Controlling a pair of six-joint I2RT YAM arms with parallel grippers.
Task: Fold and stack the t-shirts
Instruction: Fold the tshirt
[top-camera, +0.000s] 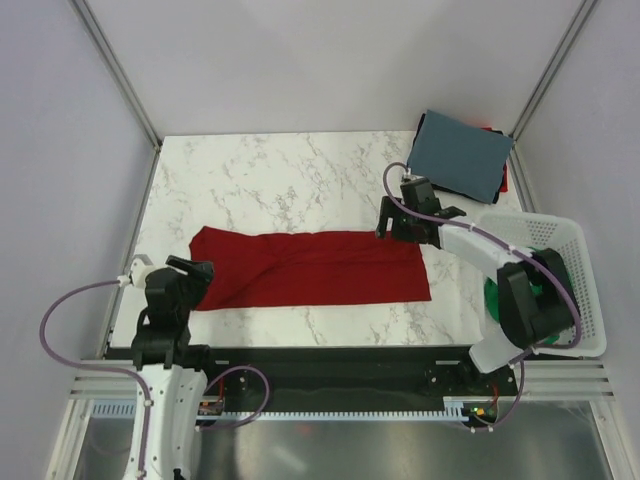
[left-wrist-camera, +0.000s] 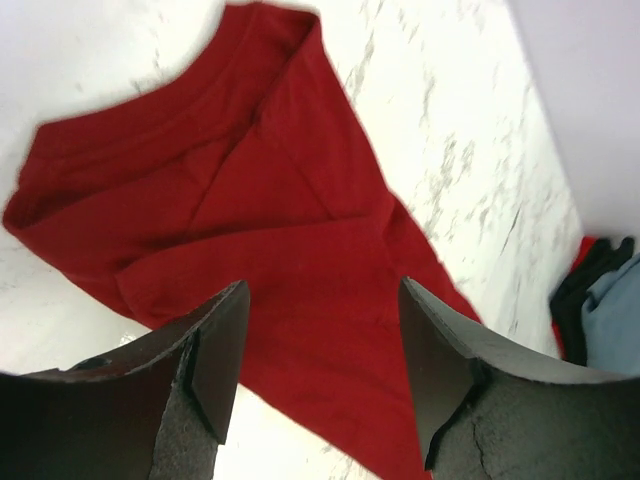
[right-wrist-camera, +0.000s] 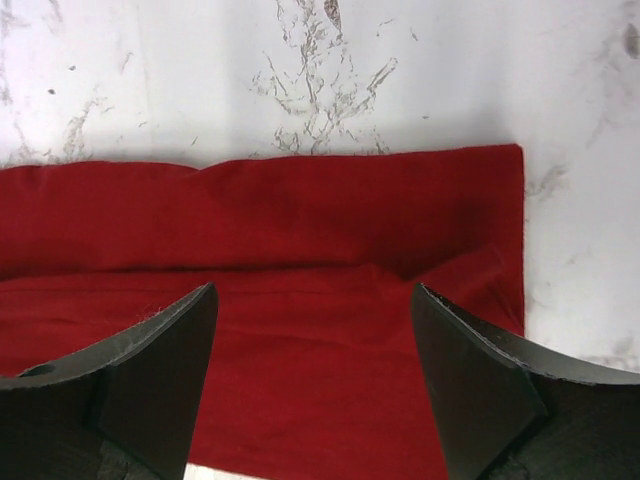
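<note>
Item: red t-shirt (top-camera: 310, 268), folded lengthwise into a long band, lying flat across the middle of the table (top-camera: 280, 170) from left to right. Collar end at the left, hem end at the right. The long edges are fairly even; a soft ridge runs along the band.

Left end effector (left-wrist-camera: 322, 300): released, jaws apart, nothing between them, poised over the collar end at the near left.

Right end effector (right-wrist-camera: 312, 300): released, jaws wide, empty, poised over the hem end, with the shirt's square far right corner just beyond it.

Other stock: slate-blue t-shirt (top-camera: 462, 155), folded, on top of a pile in the far right corner, with darker cloth and a sliver of red showing beneath. Green t-shirt (top-camera: 492, 298) in the white basket (top-camera: 585, 290) at the near right, not yet folded.

Step in hand, as judged: the crosswise fold of the red band.

Handling notes:
- Pinch at the corners of one short end and catch every layer, or the lengthwise fold is likely to slide open.
- Lift only enough to clear the cloth, and carry both corners level.
- Lay the end down edge to edge before letting go.
- Smooth the ridge first; it would make a lumpy packet that sits badly on the pile.
</note>
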